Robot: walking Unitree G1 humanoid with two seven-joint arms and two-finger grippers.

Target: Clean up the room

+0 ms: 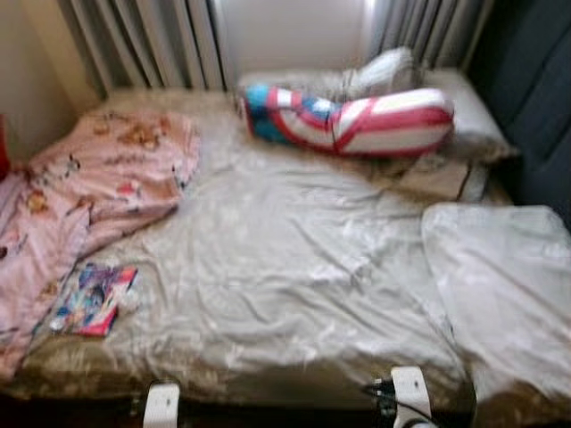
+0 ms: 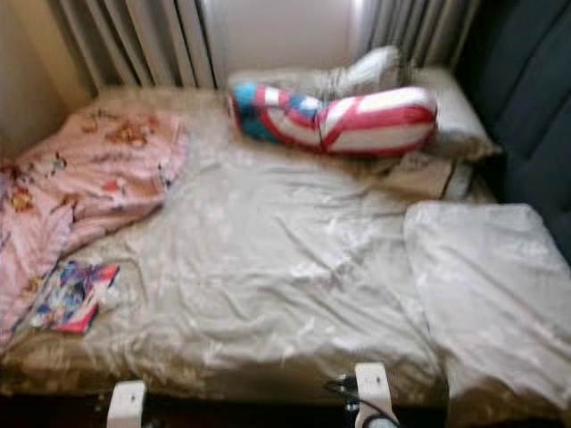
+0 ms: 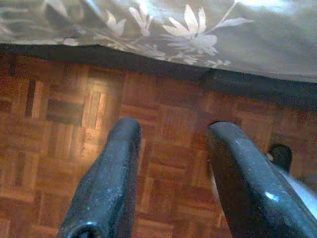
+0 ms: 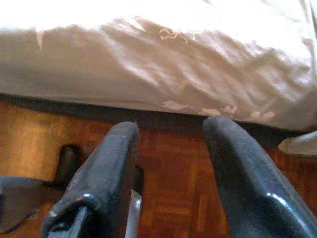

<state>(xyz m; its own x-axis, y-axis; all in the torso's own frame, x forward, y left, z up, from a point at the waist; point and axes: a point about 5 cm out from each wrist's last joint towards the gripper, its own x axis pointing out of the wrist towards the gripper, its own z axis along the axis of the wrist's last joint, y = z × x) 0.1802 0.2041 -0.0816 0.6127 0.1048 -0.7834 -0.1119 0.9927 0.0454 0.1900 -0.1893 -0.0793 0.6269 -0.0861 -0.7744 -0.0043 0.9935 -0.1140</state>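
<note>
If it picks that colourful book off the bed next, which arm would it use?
Probably the left. The book lies near the bed's left front corner, on that arm's side. Both the left gripper and right gripper hang open over the floor.

So the bed (image 1: 294, 267) has a beige sheet, wrinkled all over, with a pale flower print you can see where it hangs over the edge. Behind the far edge there's a bright bit of wall (image 1: 285, 31) with grey curtains (image 1: 143, 40) hanging in folds on both sides of it. Past the far left corner is a plain cream wall (image 1: 27, 80). Along the right edge stands something dark and padded (image 1: 535, 98), can't tell if it's a headboard or a sofa. The floor (image 3: 99, 114) is reddish-brown parquet in little square blocks, and a dark base strip (image 3: 247, 84) runs under the sheet's hem.
</note>
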